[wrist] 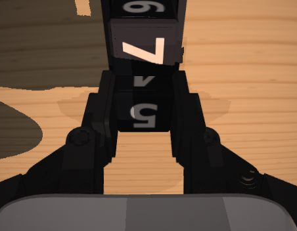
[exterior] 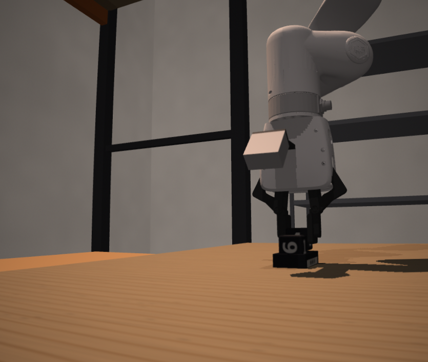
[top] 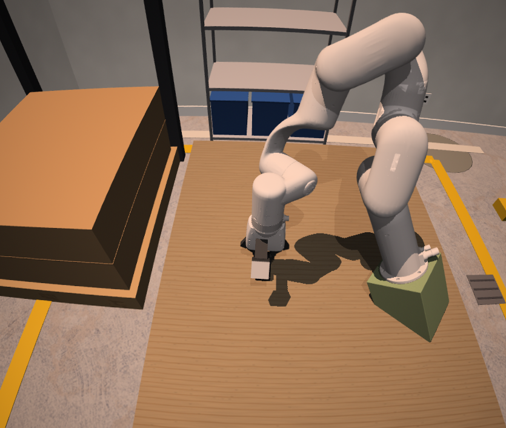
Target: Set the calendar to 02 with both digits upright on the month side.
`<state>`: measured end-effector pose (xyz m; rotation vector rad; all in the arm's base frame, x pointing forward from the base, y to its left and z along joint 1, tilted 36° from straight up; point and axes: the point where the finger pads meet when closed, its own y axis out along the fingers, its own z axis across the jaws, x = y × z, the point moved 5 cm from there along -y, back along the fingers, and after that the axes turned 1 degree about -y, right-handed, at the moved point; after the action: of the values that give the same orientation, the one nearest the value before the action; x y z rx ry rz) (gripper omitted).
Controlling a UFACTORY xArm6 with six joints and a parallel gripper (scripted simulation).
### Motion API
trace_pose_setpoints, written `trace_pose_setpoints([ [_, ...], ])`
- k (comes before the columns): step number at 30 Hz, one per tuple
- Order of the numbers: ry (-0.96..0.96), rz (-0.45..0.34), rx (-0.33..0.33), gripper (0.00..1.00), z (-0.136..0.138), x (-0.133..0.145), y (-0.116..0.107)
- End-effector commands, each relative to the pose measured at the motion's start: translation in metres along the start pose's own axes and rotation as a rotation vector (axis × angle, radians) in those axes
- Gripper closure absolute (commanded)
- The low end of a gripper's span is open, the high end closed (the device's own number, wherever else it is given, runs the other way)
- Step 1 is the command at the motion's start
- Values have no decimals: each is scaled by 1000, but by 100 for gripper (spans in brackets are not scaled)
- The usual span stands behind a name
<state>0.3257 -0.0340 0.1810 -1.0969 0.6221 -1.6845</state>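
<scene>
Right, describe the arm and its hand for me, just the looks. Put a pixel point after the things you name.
The arm (top: 393,170) (exterior: 292,69) is off-white, with smooth, rounded, tube-like links and a grey ring near the wrist. A round cap at one joint has a hexagonal emblem. The hand (exterior: 299,229) (wrist: 144,89) has a pale, round-cornered body with small screws and black, angular, hinged fingers. A pale box sits on its side. I see no loose cables.
</scene>
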Motion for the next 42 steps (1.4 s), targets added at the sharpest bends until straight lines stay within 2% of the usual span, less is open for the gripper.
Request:
trace_pose_setpoints([
  [1,0,0,2,73,1,0,1],
  [42,0,0,2,73,1,0,8],
])
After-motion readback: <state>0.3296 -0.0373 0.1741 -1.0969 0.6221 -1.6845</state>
